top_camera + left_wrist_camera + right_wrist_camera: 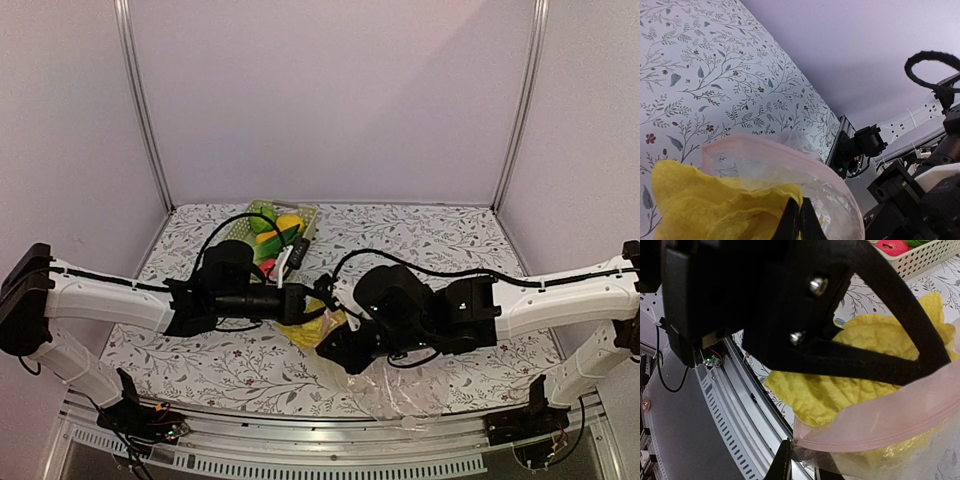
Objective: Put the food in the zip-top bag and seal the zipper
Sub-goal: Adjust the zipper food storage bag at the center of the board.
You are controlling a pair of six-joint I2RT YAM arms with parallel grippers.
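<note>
Right pincer [802, 465] is pinching zip-top bag [880, 425] rim; left pincer [800, 220] is sitting fully closed on the cabbage's edge, putting it into the mouth

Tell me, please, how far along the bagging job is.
Done: nothing fully. In hand: the cabbage sits partly inside the mouth of the zip-top bag, which the right gripper seems to pinch at its rim while the left gripper holds the cabbage. Left: the other toy foods lie in the basket, and the zipper is open.
</note>
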